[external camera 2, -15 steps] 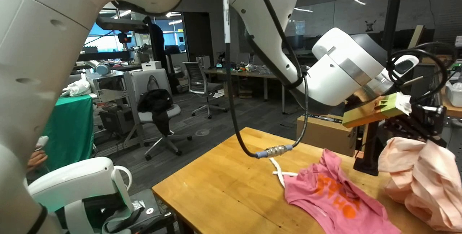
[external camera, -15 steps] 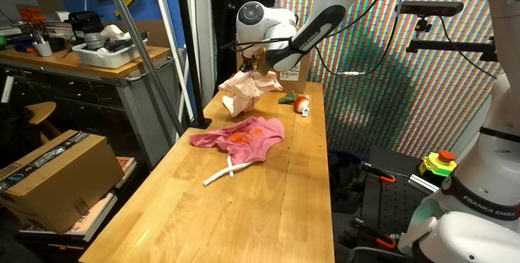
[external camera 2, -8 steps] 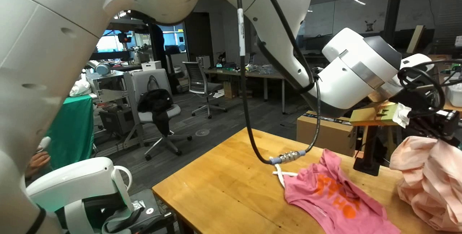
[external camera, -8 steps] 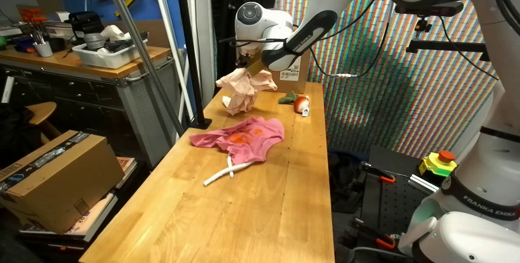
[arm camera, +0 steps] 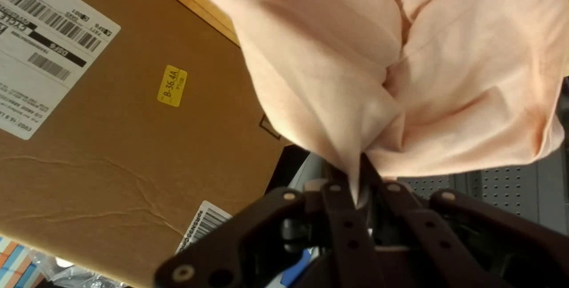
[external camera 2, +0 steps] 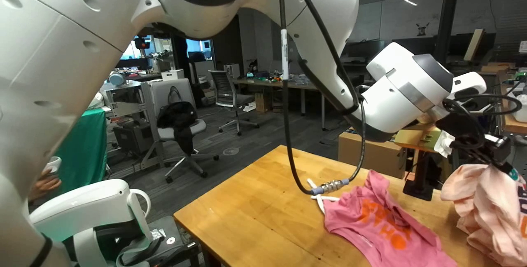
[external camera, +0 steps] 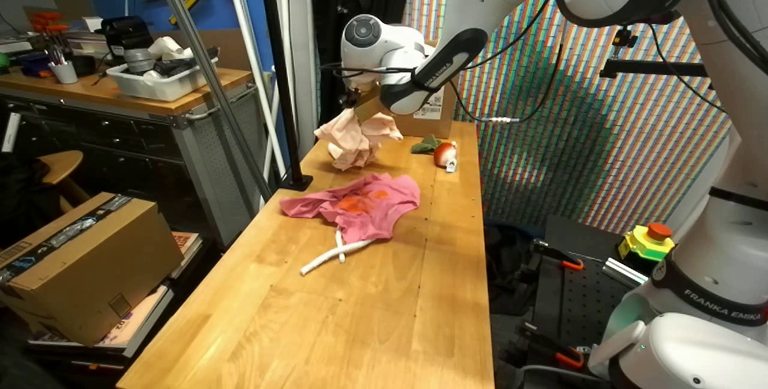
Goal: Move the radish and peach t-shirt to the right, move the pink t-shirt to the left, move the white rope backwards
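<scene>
Shifting the peach t-shirt to the right looks like the step in hand: the pincer grips it, a fold pinched between nearly closed jaws at lower centre of the wrist view. In an exterior view the cloth hangs at upper centre, over the far part of the counter; whether its lowest fold touches down is unclear. The next move probably calls for lowering it and letting go without dragging it back. The pink t-shirt lies mid-frame, apparently over part of the white rope, so it should likely go before the rope.

Counted: one peach t-shirt, one pink t-shirt, and one radish, right of the hanging cloth and apart from it. Two white strands show, crossing; with the pink fabric in the way, I cannot tell whether they are one rope.
</scene>
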{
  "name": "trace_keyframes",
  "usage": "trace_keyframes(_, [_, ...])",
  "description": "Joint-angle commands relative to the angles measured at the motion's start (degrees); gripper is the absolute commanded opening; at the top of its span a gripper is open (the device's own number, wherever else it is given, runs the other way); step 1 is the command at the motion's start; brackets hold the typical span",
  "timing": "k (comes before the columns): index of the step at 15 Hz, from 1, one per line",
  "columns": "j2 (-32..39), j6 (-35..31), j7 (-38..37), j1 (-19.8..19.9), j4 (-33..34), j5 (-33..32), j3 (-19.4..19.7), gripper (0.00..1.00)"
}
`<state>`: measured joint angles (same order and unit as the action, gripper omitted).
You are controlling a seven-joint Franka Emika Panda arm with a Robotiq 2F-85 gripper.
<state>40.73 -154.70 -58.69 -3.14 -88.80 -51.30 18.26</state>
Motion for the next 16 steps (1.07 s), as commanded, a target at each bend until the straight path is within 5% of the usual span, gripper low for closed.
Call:
trace_keyframes(1, [0.6,0.1,6.8,1.8,0.2,3.3,-3.2,0.44])
trace_keyframes(6, [-2.2,5.4,22.7,3.9,-4.1,9.7,-9.8,0.82])
trace_keyframes(8, [-4.1,8.6,29.5,2.3,-6.7,14.5,-9.6,0.97])
trace_keyframes(16, [-11.3,15.9,50.9,3.0,-15.9,33.0,-14.5,1.00])
